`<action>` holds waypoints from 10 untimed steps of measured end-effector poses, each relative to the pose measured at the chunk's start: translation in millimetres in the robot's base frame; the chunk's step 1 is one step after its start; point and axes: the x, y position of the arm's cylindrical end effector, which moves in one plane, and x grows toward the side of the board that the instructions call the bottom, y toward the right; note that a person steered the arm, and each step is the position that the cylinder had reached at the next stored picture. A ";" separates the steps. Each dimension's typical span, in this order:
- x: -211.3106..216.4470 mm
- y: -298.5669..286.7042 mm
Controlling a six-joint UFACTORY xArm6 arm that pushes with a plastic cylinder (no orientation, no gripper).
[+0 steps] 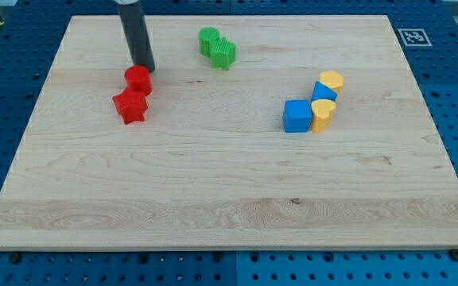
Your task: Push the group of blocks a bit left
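My tip (pixel 144 67) rests on the board at the view's upper left, just above a red cylinder (pixel 138 79), close to or touching it. A red star-shaped block (pixel 130 106) sits right below the cylinder, touching it. Two green blocks stand together near the top middle: a green cylinder (pixel 209 39) and a green ribbed star-like block (pixel 223 54). On the right is a tight group: a blue cube (pixel 296 116), a smaller blue block (pixel 323 91), a yellow heart-shaped block (pixel 331 79) and a yellow rounded block (pixel 322 114).
The wooden board (pixel 229 199) lies on a blue perforated table. A black-and-white marker tag (pixel 411 36) sits just off the board's upper right corner.
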 end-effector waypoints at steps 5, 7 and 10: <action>20.3 169.5; 20.3 238.6; 18.8 382.8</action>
